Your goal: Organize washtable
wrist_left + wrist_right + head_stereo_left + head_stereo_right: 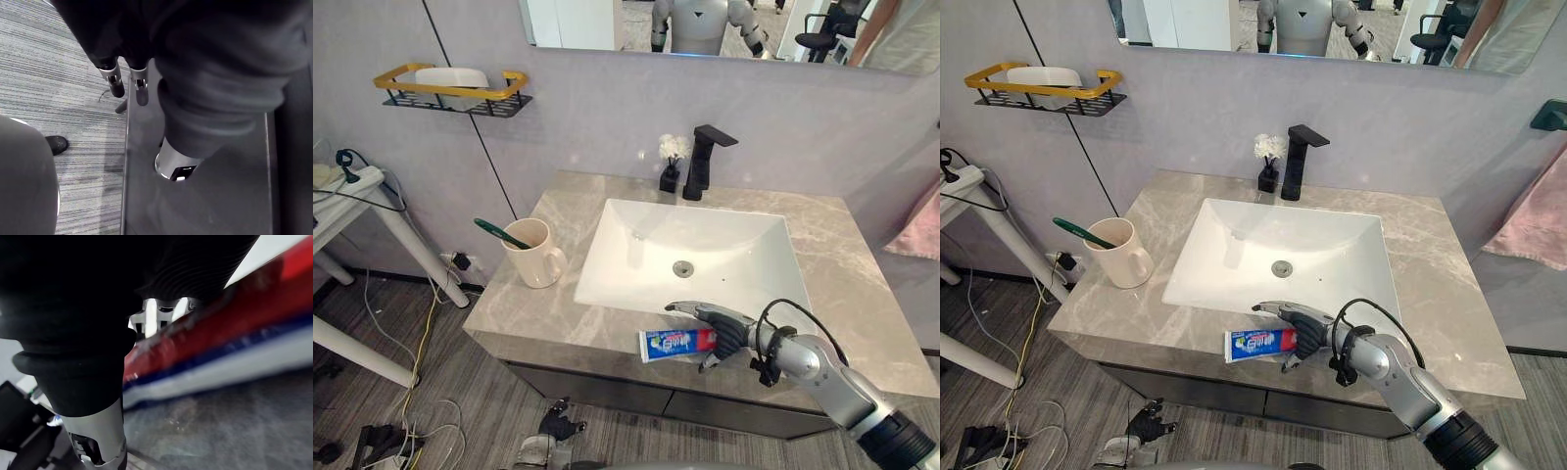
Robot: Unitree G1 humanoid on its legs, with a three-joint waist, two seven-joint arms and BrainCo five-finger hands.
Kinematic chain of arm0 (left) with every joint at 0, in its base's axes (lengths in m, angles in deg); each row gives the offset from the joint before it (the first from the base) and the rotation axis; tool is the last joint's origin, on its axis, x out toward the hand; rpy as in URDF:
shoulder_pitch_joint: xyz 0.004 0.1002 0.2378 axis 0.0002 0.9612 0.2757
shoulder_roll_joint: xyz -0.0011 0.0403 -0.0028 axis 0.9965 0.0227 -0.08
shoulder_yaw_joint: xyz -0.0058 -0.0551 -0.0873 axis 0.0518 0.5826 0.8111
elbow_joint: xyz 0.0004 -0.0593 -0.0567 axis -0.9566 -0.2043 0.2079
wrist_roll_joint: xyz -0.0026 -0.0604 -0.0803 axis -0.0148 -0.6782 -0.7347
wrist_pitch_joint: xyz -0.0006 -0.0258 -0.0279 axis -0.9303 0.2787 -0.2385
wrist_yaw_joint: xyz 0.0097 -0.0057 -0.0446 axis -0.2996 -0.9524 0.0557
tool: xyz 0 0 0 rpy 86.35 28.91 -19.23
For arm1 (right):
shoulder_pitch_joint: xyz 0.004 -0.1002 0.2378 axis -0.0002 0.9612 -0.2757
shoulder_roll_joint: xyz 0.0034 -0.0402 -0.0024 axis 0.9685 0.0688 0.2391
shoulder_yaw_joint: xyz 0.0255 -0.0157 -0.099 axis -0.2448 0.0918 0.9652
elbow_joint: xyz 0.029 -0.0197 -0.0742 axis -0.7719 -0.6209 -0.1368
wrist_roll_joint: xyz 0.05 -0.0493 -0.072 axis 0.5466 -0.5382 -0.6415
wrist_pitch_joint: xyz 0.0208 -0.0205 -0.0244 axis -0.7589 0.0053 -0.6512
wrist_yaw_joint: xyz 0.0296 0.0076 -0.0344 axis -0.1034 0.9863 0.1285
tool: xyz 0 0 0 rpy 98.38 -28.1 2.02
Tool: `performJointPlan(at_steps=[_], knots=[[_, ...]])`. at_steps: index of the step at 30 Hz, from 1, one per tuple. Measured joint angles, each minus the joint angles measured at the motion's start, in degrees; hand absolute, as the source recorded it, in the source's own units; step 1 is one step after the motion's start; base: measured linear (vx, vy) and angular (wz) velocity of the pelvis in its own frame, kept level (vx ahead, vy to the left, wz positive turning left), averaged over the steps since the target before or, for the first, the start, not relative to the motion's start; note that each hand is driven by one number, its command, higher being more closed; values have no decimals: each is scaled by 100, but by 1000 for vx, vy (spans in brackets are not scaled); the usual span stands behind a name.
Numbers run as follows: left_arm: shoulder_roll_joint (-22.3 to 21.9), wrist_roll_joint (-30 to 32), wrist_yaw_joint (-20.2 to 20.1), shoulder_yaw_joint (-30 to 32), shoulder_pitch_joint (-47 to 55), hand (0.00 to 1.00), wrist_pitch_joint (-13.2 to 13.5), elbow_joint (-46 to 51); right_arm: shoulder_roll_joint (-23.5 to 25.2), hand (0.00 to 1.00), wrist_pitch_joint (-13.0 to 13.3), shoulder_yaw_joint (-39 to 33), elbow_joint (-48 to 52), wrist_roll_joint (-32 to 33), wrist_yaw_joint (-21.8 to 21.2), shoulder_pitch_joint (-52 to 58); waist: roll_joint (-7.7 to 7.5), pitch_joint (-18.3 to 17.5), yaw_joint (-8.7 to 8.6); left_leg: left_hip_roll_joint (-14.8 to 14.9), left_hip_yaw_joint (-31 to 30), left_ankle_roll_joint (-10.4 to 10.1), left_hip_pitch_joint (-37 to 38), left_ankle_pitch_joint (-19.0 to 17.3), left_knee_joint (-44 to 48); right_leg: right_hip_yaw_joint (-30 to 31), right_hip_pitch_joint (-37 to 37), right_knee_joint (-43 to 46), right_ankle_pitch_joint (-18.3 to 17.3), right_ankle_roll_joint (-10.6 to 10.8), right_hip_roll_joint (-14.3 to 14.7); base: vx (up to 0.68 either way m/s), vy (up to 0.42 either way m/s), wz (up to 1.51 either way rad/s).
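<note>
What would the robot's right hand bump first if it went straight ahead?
Probably the toothpaste tube, lying right before the right hand on the countertop's front edge; they may already touch.

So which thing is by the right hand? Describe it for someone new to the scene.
Look at the grey stone counter, on its front strip before the white sink. A toothpaste tube lies flat there by the right hand, the only blue, white and red thing on it.
</note>
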Motion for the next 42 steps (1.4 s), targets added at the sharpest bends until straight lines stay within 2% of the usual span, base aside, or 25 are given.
performJointPlan(at_steps=[5,6,12,18,36,41,42], knots=[[-7,-2,-26,-10,-7,0,-5,-6,97,0,113,-125,1,-291,15,113,47,15,-7,1,-24,0,-37,0,6,-20,16,-85,41,9,14,-2,-1,1],[-7,-2,-26,-10,-7,0,-6,-6,128,100,115,-163,1,-346,19,145,48,14,-9,1,-33,0,-37,0,9,-25,25,-88,41,9,14,-6,-3,4],[-7,-4,-28,-8,-7,0,-11,-21,165,100,224,-244,67,-682,223,253,53,14,-23,1,-46,0,-33,0,27,-25,42,-87,42,8,13,-12,0,0],[-16,-68,-29,-8,-19,0,-7,-26,220,100,218,-444,79,-694,400,237,73,22,7,-5,-68,0,-48,0,22,-27,44,-100,42,8,6,0,0,0],[-16,-380,-30,24,0,0,-13,-65,216,100,200,-639,185,-644,417,147,108,44,-13,-4,-127,-4,-45,-6,17,-65,97,-159,43,9,17,-1,-1,1],[-32,-619,-26,452,104,0,-12,-63,223,100,202,-1004,539,-416,638,149,165,77,-35,-4,-129,-4,-48,-5,11,-64,95,-164,44,11,21,0,0,0],[-17,-720,-19,714,214,0,-9,-58,237,100,208,-1153,687,-335,695,148,180,82,-57,-2,-129,-4,-48,-6,6,-65,95,-169,44,11,24,0,0,0]])
